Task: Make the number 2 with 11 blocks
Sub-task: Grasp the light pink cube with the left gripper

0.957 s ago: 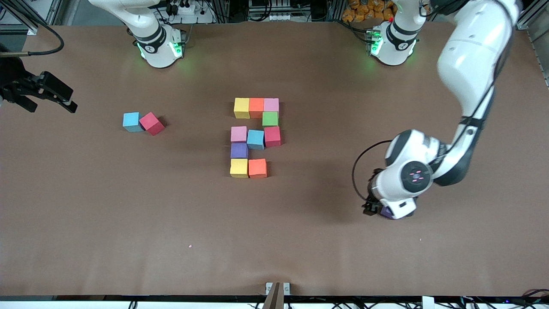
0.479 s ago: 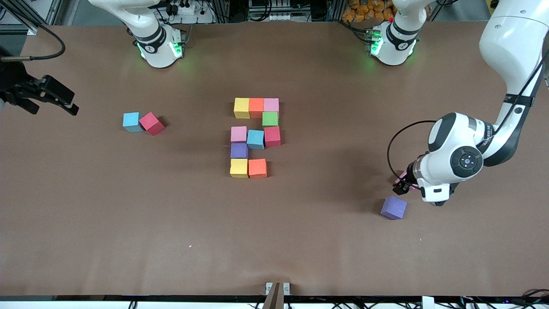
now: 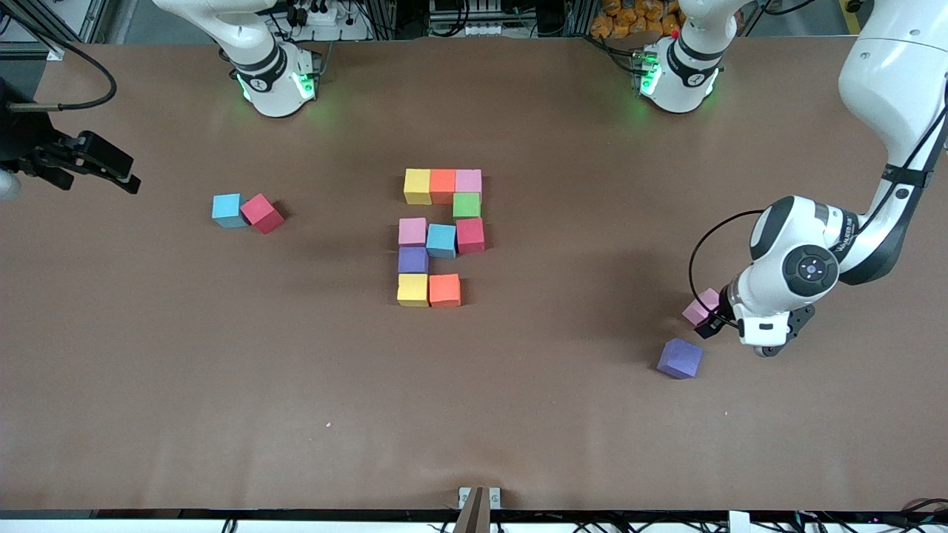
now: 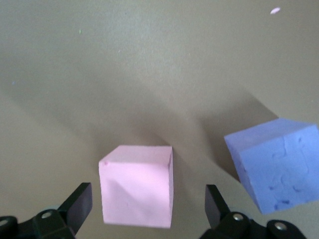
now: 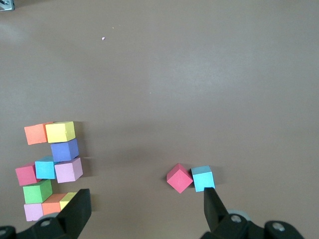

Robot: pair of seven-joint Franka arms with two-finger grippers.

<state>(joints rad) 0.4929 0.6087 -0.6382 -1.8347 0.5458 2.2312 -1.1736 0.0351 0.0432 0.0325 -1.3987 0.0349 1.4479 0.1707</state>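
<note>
The right gripper [image 5: 146, 211] hangs high over the table [image 5: 199, 89] with fingers wide apart; a red block [image 5: 179, 178] touches a light blue block [image 5: 203, 178]; the unfinished number 2 [image 5: 49, 169] lies well apart.

A robotics lab — bolted arm bases [image 3: 275, 78], cable clutter [image 3: 459, 15], aluminium framing.

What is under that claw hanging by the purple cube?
A pink cube sits on the brown table under the open left claw, between its fingers. Its underside is hidden.
</note>
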